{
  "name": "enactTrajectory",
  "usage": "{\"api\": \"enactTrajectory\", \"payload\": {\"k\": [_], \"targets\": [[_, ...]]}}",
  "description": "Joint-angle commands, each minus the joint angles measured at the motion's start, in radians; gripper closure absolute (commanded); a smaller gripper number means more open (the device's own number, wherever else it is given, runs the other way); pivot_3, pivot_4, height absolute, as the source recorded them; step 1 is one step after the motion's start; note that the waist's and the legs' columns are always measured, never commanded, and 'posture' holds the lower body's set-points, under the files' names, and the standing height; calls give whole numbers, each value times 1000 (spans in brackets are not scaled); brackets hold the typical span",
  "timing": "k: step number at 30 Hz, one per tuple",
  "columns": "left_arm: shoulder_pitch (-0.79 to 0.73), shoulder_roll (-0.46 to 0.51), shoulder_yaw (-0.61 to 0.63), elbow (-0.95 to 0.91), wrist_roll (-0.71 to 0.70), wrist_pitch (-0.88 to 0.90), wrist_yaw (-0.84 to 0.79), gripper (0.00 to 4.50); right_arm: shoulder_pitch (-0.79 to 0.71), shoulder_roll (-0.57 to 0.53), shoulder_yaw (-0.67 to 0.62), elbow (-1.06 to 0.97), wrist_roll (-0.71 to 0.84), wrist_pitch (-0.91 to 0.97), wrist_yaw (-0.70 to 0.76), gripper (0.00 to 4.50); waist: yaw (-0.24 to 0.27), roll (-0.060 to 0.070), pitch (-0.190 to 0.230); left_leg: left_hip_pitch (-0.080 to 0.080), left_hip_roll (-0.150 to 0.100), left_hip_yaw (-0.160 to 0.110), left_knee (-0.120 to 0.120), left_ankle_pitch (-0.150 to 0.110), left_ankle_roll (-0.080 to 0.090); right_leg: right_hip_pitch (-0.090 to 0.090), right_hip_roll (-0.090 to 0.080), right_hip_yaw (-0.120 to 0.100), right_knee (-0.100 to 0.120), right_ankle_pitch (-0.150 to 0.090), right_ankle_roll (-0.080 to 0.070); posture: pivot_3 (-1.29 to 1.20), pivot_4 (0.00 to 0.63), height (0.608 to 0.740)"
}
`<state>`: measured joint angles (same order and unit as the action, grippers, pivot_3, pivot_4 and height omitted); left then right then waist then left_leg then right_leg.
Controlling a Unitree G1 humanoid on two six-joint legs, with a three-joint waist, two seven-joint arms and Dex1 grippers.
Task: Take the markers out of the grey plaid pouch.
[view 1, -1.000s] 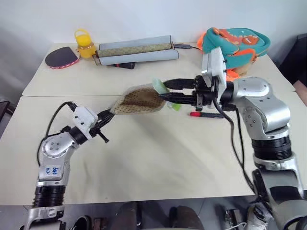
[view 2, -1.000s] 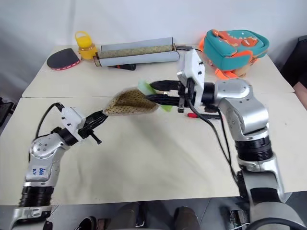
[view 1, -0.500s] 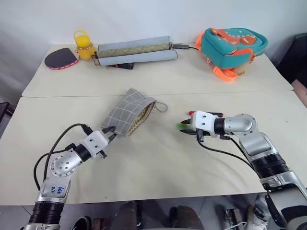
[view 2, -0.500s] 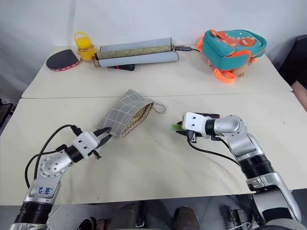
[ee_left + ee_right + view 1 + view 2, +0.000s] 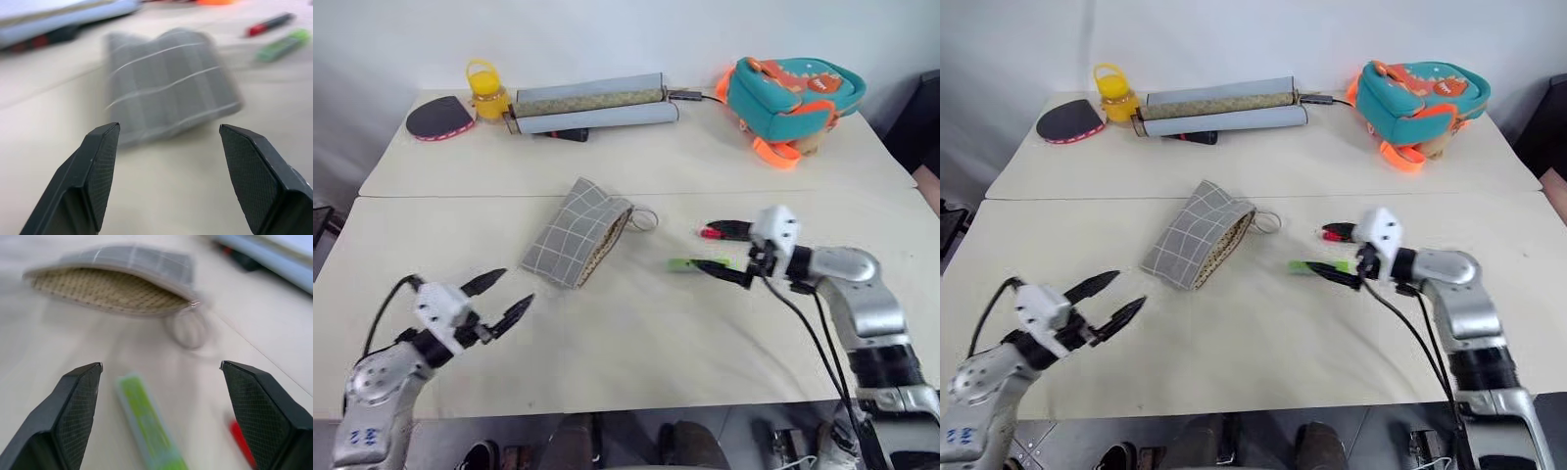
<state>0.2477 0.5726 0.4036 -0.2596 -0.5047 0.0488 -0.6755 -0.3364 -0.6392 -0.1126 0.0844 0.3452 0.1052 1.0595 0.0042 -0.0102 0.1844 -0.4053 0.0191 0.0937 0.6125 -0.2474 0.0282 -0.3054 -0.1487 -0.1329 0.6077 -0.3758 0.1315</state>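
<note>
Grey plaid pouch (image 5: 576, 232) is now lying flat near the middle of the front table (image 5: 636, 343), no longer being held up between the two arms as it was a second ago; its mouth, showing brownish lining, is facing roughly 3 o'clock, with the zipper loop trailing beside it. Green marker (image 5: 685, 264) is lying on the tabletop at about 4 o'clock from the pouch mouth, and the red marker (image 5: 712, 233) is lying just beyond it, at 3 o'clock; both are lying well clear of the fabric. Right gripper (image 5: 726, 248) is hovering beside the two markers with its fingers spread apart and nothing between them, having let the green one go. Left gripper (image 5: 498, 297) is backing off at about 7 o'clock from the pouch, likewise spread and empty. In my judgement both markers are out and the task is standing essentially complete. At the far edge a teal-and-orange backpack (image 5: 791, 90), grey rolled mats (image 5: 592, 103), a yellow container (image 5: 485, 91) and a paddle (image 5: 438, 117) are sitting undisturbed. No legible brand or label is showing on any task item.
</note>
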Motion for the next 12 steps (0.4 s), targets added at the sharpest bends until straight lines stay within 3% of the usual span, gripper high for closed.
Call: {"api": "enactTrajectory", "payload": {"k": [1, 6, 12], "targets": [[37, 22, 109, 11, 5, -19, 11, 1047, 102, -53, -117, 32, 23, -105, 23, 458, 3, 0, 0, 0, -1, 0, 0, 0, 1, 0, 0, 0, -1, 0, 0, 0, 150, 740], [70, 6, 162, 114, 69, -68, 33, 1047, 188, -83, -185, 128, 31, -175, 40, 458, -5, 1, 0, 1, -1, 5, 0, 0, 1, -1, 0, 0, -2, 0, 0, 0, 150, 740], [48, -3, 149, 161, 65, -105, -1, 1047, 180, -89, -189, 198, 14, -227, 39, 458, -7, 1, 0, 1, 2, 6, 0, -1, 0, -2, 0, 2, -1, 0, 0, 0, 150, 740]]}}
